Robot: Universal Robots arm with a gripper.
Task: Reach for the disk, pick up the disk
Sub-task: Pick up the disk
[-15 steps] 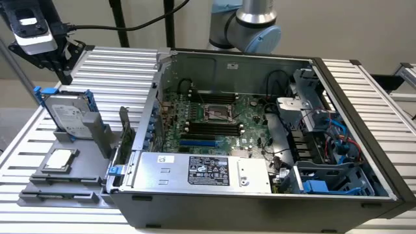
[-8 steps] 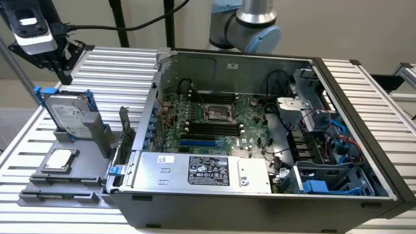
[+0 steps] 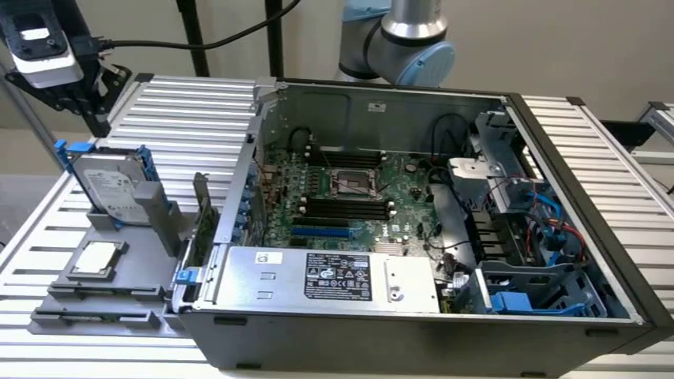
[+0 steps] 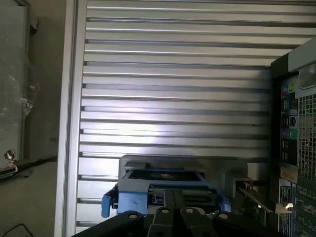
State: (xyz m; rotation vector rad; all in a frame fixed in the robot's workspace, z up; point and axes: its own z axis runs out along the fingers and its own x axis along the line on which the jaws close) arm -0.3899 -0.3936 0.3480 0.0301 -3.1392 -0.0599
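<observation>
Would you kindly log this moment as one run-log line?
reach | gripper above, clear of silver-grey rectangular hard disk in blue plastic rails | disk upright in grey stand, ungrasped

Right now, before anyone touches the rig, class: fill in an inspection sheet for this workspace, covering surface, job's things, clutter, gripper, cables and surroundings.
Surface: slatted aluminium table, bearing an open computer case.
Job's things: disk, standing tilted in a grey holder beside the case, untouched.
Clutter: small chip on a grey tray; silver box with a black label inside the case.
Grippers: gripper hangs above the disk, not touching it.
Cables: black cable runs towards the gripper; blue and red leads inside the case.
Surroundings: robot arm beyond the case; plain wall.
</observation>
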